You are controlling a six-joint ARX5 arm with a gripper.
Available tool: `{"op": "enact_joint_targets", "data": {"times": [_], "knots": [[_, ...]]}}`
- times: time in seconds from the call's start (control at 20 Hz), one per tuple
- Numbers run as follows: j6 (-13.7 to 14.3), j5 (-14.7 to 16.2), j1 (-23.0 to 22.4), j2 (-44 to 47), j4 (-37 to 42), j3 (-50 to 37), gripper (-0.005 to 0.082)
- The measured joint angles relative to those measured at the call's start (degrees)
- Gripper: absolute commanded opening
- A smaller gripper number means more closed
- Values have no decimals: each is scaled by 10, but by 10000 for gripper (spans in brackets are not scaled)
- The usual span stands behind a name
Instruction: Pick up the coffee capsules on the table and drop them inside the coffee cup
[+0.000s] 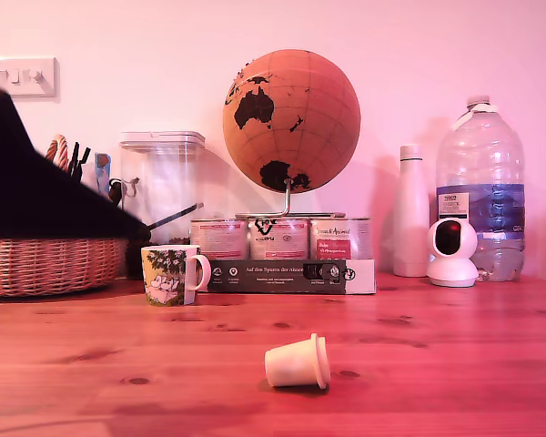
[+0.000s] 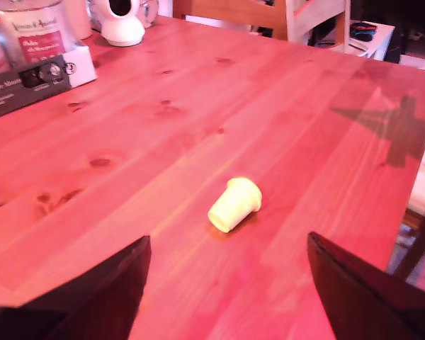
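Gripper (image 2: 227, 283) jaws spread wide, empty, above table (image 1: 455, 364). Cream capsule (image 1: 298, 362) lies on its side near front, well right of mug (image 1: 170, 274) in exterior view.

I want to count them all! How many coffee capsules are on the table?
1. A cream-white coffee capsule lies on its side on the wooden table, near the front, to the exterior view's right of the coffee cup. Others may be hidden behind things.

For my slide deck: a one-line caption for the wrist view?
Open gripper some way from a cream capsule lying on its side on the wooden table.
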Motion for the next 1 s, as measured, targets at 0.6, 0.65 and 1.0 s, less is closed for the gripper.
{"op": "enact_joint_targets", "data": {"times": [0.6, 0.65, 1.0], "knots": [[13, 55, 14, 183, 168, 0, 640], [21, 56, 14, 197, 170, 2, 639], [69, 83, 14, 304, 173, 74, 639]]}}
